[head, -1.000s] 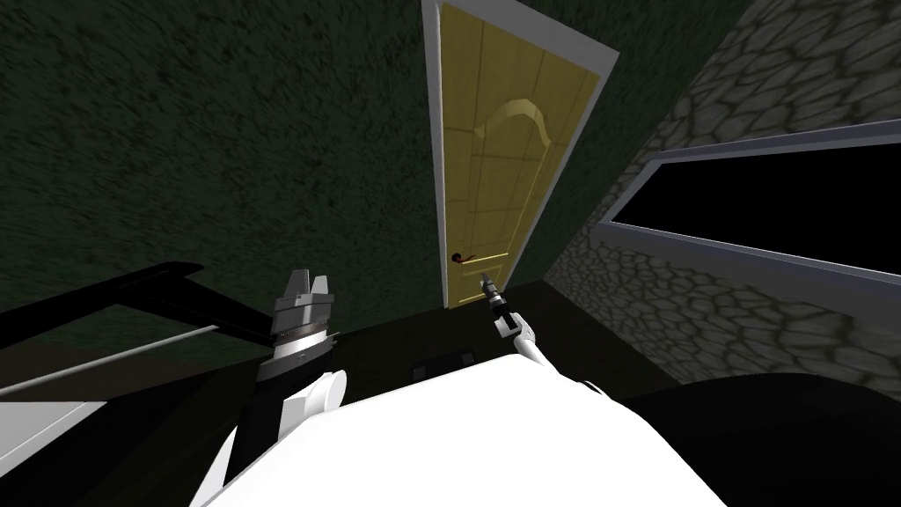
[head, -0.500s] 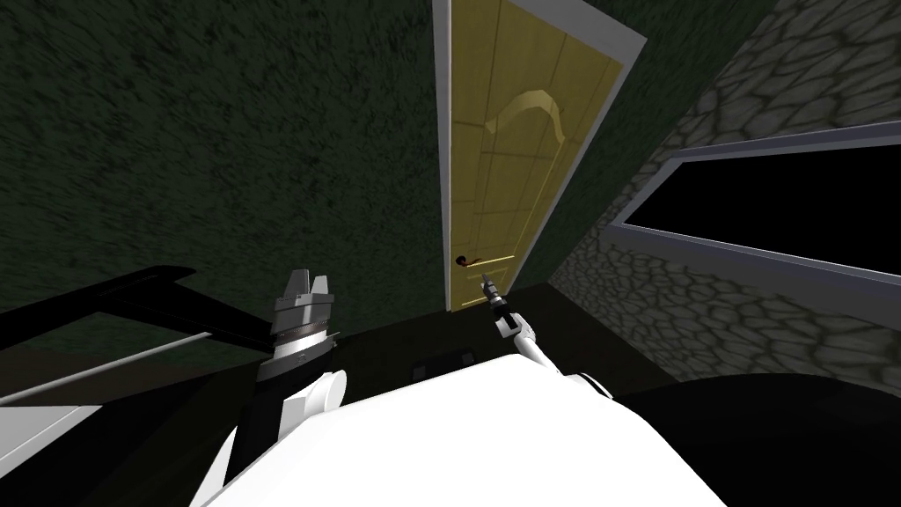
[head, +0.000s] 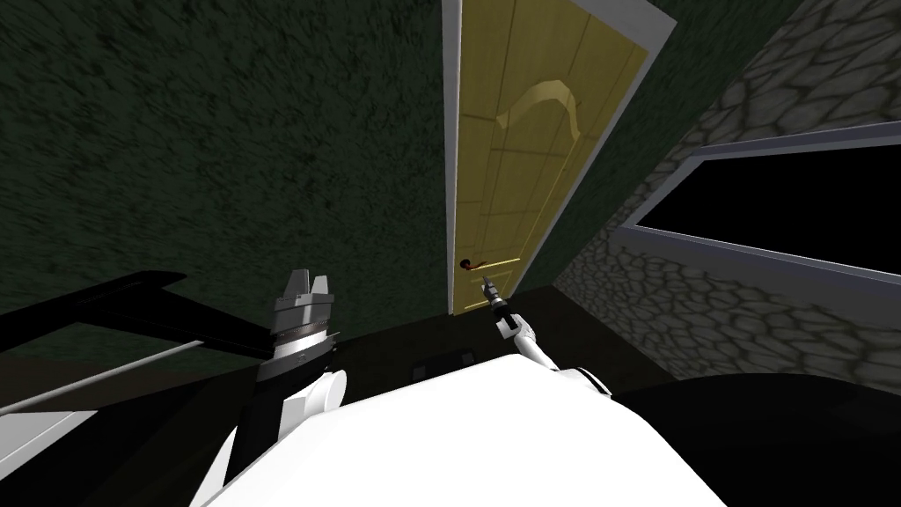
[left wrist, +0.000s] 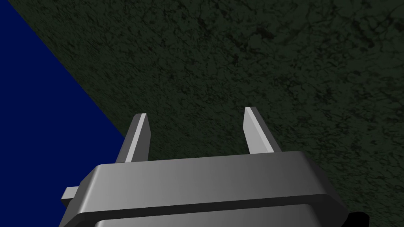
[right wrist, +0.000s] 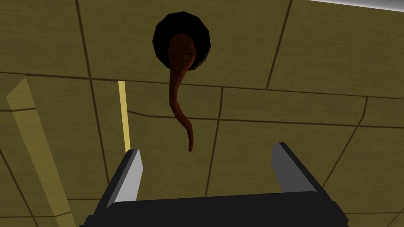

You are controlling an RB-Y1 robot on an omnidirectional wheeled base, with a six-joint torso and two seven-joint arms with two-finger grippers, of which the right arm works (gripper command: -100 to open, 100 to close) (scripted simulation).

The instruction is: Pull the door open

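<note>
Holding right gripper (right wrist: 206, 151) spread wide, empty, just short of lever handle (right wrist: 178, 94) on yellow door (head: 519, 167), centre frame — lined up to straddle it. Parking left gripper (head: 306, 280) open, lower left — idle.

Left gripper (left wrist: 195, 112): grey body along the near edge, two light grey blade fingers (left wrist: 257, 134) rising from it, spread well apart and gripping no object. Behind them, a dark green mottled wall (left wrist: 276, 59); beside it, a flat blue area (left wrist: 35, 118).
</note>
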